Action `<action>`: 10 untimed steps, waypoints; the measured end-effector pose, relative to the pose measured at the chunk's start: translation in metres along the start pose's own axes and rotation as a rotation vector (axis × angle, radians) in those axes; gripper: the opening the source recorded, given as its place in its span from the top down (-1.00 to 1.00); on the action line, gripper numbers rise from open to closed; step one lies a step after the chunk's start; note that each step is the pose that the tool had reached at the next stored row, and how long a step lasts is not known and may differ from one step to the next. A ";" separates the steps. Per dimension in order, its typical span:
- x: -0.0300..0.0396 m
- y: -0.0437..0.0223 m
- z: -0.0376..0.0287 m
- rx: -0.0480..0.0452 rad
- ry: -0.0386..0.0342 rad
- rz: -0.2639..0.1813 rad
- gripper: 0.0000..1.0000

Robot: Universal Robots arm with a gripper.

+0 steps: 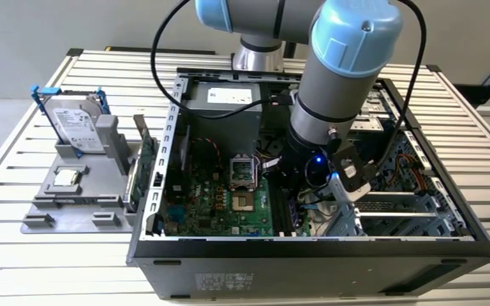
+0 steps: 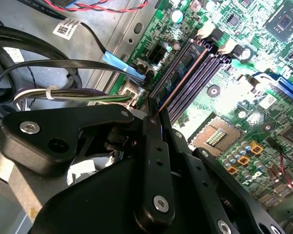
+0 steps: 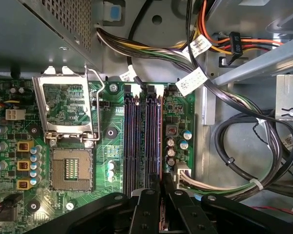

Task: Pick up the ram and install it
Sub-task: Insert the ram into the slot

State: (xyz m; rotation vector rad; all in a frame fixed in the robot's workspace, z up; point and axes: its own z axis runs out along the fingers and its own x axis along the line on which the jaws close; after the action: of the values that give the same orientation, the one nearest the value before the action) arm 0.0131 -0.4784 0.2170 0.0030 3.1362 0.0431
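Pincer (image 3: 161,195) lowered inside the open computer case (image 1: 313,245), fingers (image 2: 154,161) clamped together on the ram (image 2: 178,80), which stands on edge in one of the black memory slots (image 3: 141,141) of the motherboard (image 1: 219,204). In the first wrist view only the stick's thin reddish top edge shows, running the slot's length. Processor socket (image 3: 71,168) lies just beside the slots; cable bundles (image 3: 244,161) crowd the other side. On the tabletop (image 1: 23,248), a hard drive (image 1: 74,124) stands well apart, outside the case wall.
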 end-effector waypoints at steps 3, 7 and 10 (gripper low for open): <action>0.0000 0.0000 0.0000 0.0000 0.0001 0.000 1.00; 0.0006 0.0000 0.0000 -0.0001 0.0001 0.000 1.00; 0.0017 0.0000 0.0001 -0.0001 0.0001 0.001 1.00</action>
State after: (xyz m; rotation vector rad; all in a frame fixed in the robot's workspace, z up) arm 0.0114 -0.4784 0.2169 0.0040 3.1363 0.0432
